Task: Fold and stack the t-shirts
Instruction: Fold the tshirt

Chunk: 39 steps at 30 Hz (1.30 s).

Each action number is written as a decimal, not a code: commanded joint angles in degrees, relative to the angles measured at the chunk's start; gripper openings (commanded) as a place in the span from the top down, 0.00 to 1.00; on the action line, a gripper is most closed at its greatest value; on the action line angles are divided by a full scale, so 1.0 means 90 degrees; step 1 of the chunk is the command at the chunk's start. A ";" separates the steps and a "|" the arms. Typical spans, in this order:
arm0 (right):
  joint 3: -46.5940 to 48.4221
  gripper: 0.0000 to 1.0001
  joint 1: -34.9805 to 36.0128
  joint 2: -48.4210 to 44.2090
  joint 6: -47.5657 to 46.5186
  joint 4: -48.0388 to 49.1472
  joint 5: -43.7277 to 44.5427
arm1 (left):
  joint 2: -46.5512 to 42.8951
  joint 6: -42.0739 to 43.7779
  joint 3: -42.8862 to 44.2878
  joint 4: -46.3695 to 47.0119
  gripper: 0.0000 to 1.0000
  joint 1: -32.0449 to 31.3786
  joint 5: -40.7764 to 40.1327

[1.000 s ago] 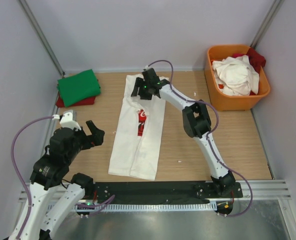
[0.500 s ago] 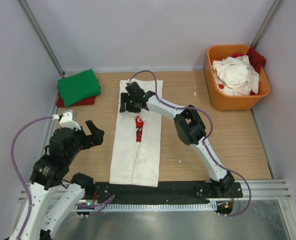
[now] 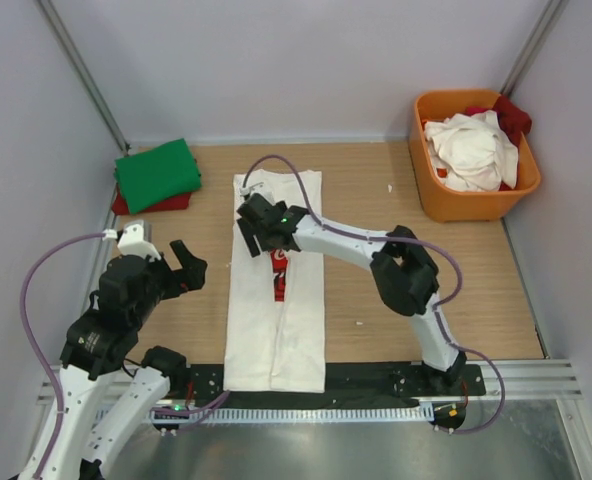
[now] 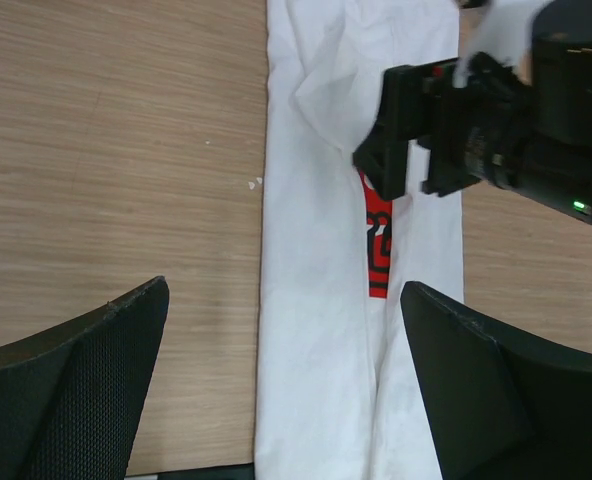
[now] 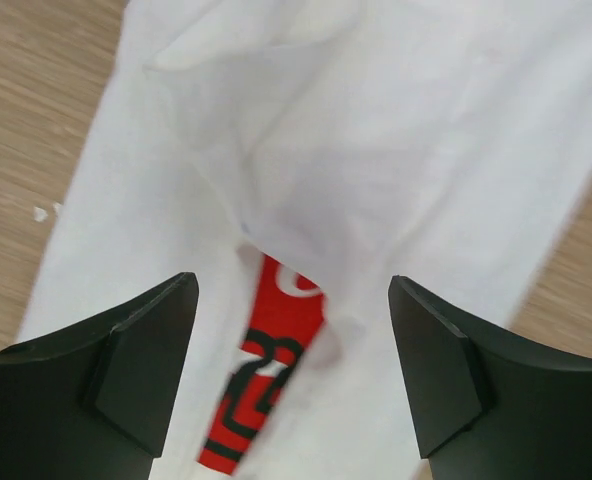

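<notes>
At the near left, the left gripper (image 3: 183,270) hangs over bare wood beside the cloth, its jaws spread wide and holding nothing. Just to its right, the white t-shirt (image 3: 276,330) lies flat on the table (image 3: 456,270), folded lengthwise into a long narrow strip that runs from the near edge away toward the back wall. Along the seam where the two folded sides meet, a sliver of the red chest print (image 4: 378,250) shows, with black and white marks on it; too little is uncovered for the lettering to be read. Over the shirt's farther half, just past that print, the right gripper (image 3: 252,228) hovers with its jaws well apart, nothing between them and the cloth lying beneath. At the far left corner a folded green t-shirt (image 3: 158,172) rests on a folded red t-shirt (image 3: 154,204). At the far right stands an orange tub (image 3: 471,205) heaped with crumpled white cloth (image 3: 471,150) and some red cloth (image 3: 514,115).
</notes>
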 commanded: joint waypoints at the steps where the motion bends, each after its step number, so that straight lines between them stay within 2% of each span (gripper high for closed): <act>1: -0.0723 0.16 0.0340 -0.1645 -0.0906 0.0521 0.2596 | 0.0091 -0.0029 -0.0013 0.0224 0.00 0.0047 -0.0137; 3: -0.1238 0.14 0.0088 -0.1901 -0.0265 0.0267 0.2634 | 0.0217 0.0000 0.0036 0.0214 0.00 0.0048 -0.0059; 5: -0.2164 0.14 -0.0457 -0.2447 0.0155 0.0616 0.1699 | 0.0267 0.0010 0.0075 0.0185 0.00 0.0048 -0.0029; 7: -0.2685 0.14 -0.0898 -0.2886 0.0342 0.1267 0.0570 | 0.0277 0.0000 0.0075 0.0155 0.00 0.0048 -0.0059; 9: -0.3019 0.14 -0.1599 -0.2928 0.0528 0.1564 -0.0089 | 0.0209 0.0000 0.0056 0.0165 0.00 0.0057 -0.0117; 12: -0.2728 0.18 -0.2371 -0.2480 0.0616 0.1857 -0.1008 | 0.0150 0.0000 0.0026 0.0214 0.00 0.0067 -0.0117; 16: -0.2220 0.21 -0.3008 -0.1806 0.0753 0.2317 -0.2083 | 0.0208 0.0019 0.0016 0.0224 0.00 0.0067 -0.0078; 17: -0.1851 0.22 -0.3125 -0.1379 0.0802 0.2317 -0.2403 | 0.0228 0.0020 0.0016 0.0224 0.00 0.0057 -0.0088; 25: -0.0239 0.33 -0.3546 0.0401 0.1075 0.2307 -0.3012 | 0.0316 0.0010 0.0026 0.0204 0.00 0.0077 -0.0137; 27: -0.0003 0.38 -0.3585 0.0684 0.1095 0.2220 -0.2983 | 0.0306 0.0000 0.0017 0.0204 0.00 0.0067 -0.0146; 28: 0.0172 0.45 -0.3605 0.0908 0.1134 0.2239 -0.2963 | 0.0316 0.0000 0.0026 0.0204 0.00 0.0067 -0.0147; 30: 0.0329 0.61 -0.3654 0.1104 0.1144 0.2258 -0.2953 | 0.0355 0.0000 0.0026 0.0204 0.00 0.0086 -0.0147; 31: 0.0523 0.73 -0.3663 0.1299 0.1144 0.2258 -0.2895 | 0.0364 0.0000 0.0026 0.0204 0.00 0.0087 -0.0147; 34: 0.1069 0.91 -0.3732 0.1612 0.1056 0.1995 -0.2749 | 0.0413 0.0000 0.0036 0.0194 0.00 0.0106 -0.0156; 36: 0.1393 0.99 -0.3790 0.1895 0.0940 0.1733 -0.2398 | 0.0394 -0.0010 0.0036 0.0185 0.00 0.0116 -0.0166; 39: 0.2174 0.99 -0.3965 0.2296 0.0803 0.1333 -0.2007 | 0.0365 -0.0019 0.0026 0.0184 0.00 0.0106 -0.0186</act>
